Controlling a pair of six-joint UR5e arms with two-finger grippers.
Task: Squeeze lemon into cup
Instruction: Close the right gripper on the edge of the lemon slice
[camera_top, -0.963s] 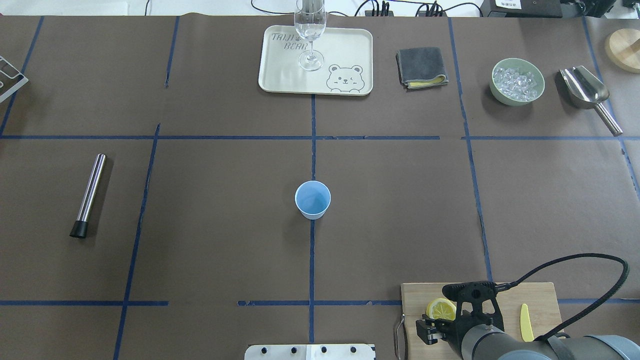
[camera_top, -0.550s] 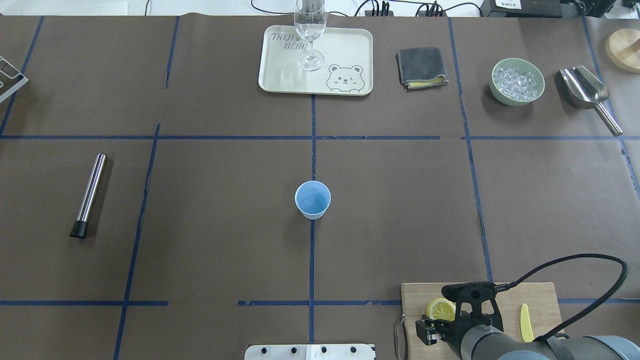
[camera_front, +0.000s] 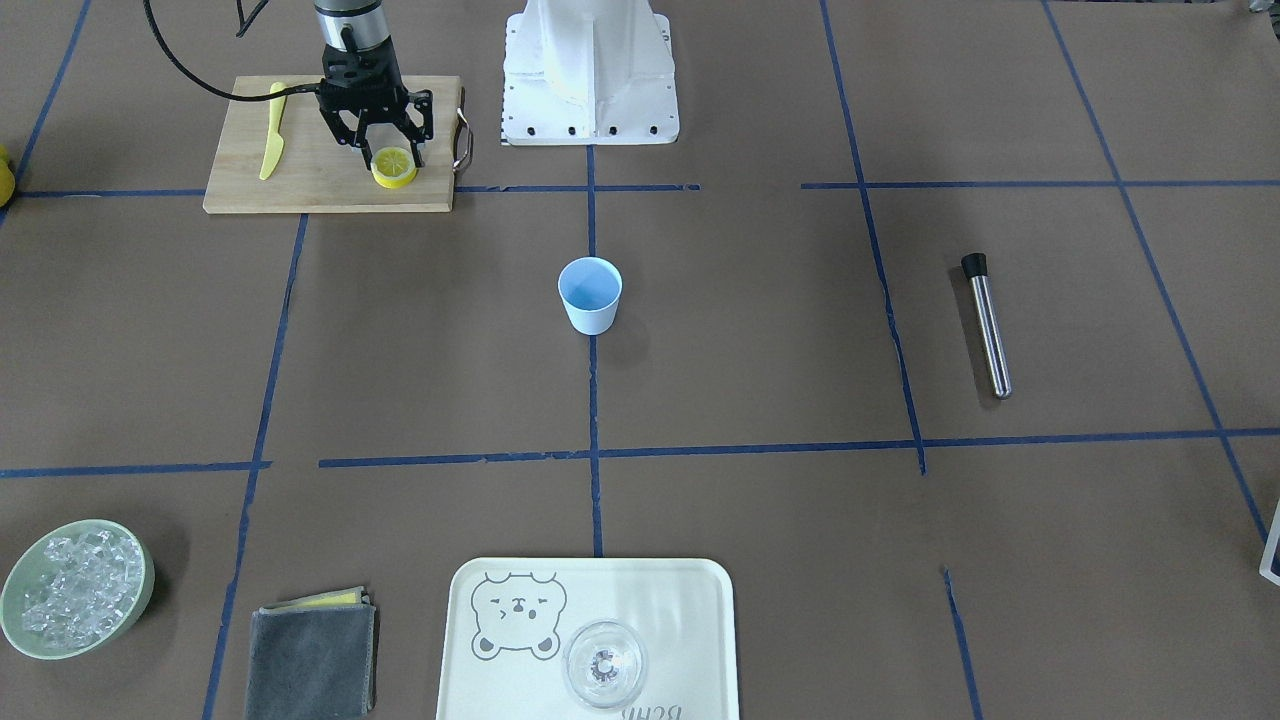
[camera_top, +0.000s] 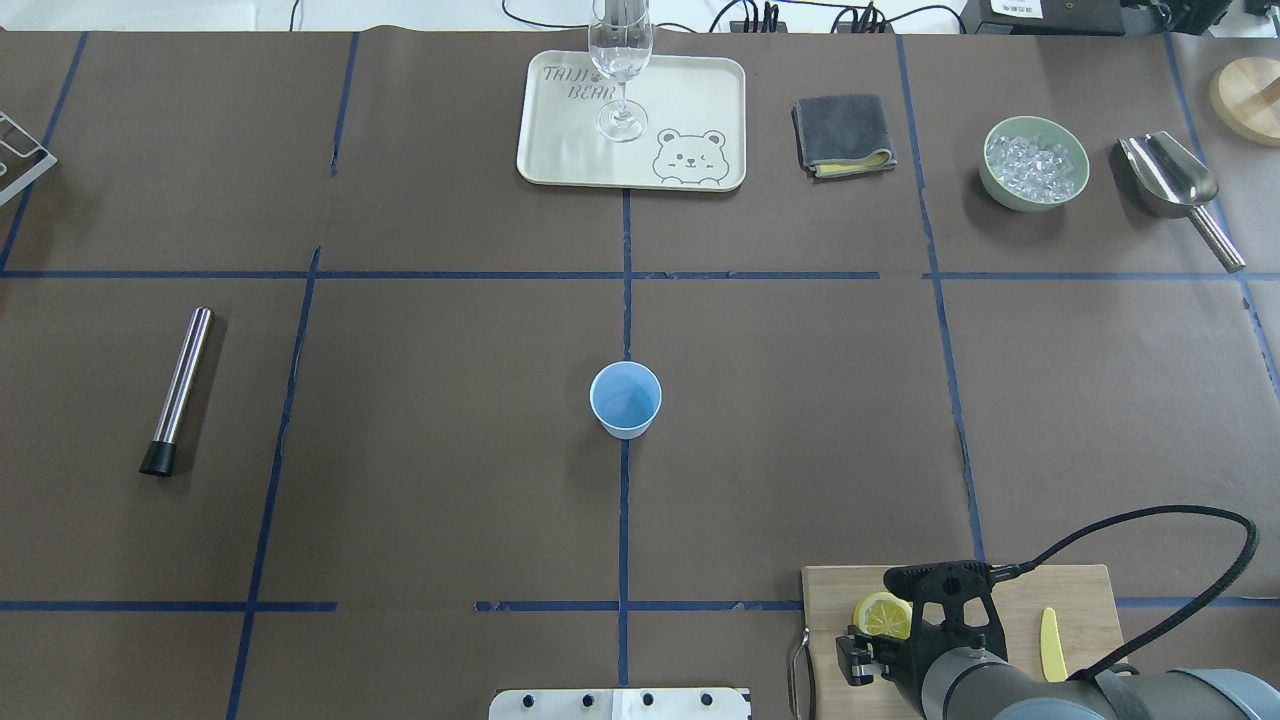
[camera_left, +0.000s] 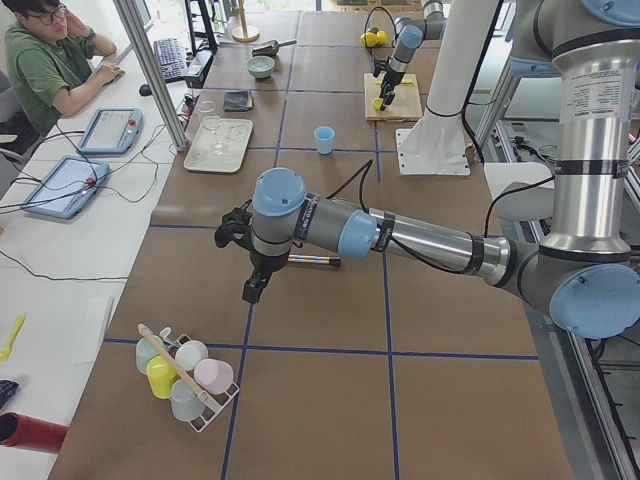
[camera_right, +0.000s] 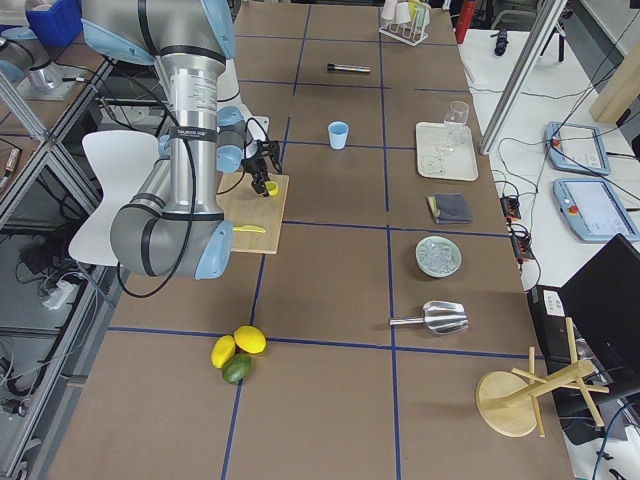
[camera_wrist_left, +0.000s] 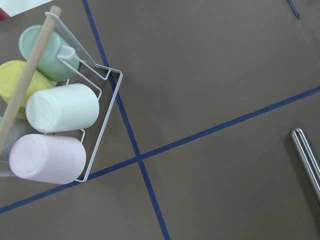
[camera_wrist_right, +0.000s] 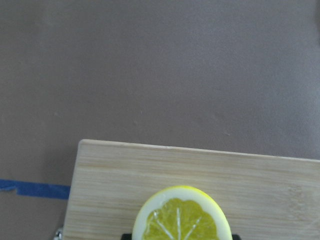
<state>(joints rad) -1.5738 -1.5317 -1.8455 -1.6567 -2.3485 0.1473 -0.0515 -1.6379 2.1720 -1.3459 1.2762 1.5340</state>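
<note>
The lemon (camera_front: 394, 166), a yellow half with its cut face up, lies on the wooden cutting board (camera_front: 300, 180). It also shows in the overhead view (camera_top: 882, 616) and at the bottom of the right wrist view (camera_wrist_right: 180, 220). My right gripper (camera_front: 391, 156) is open and low over the board, with its fingers on either side of the lemon. The light-blue cup (camera_top: 625, 398) stands upright and empty at the table's middle, far from both grippers. My left gripper (camera_left: 252, 288) shows only in the exterior left view, above the table near a cup rack. It is wide open.
A yellow knife (camera_top: 1048, 645) lies on the board. A metal tube (camera_top: 180, 390) lies at the left. At the back are a tray (camera_top: 560, 150) with a wine glass (camera_top: 620, 60), a folded cloth (camera_top: 842, 133), a bowl of ice (camera_top: 1034, 162) and a scoop (camera_top: 1170, 180). A cup rack (camera_wrist_left: 55, 130) is below the left wrist.
My right gripper has shifted slightly closer around the lemon. The lemon, cup and everything else stay in place.
</note>
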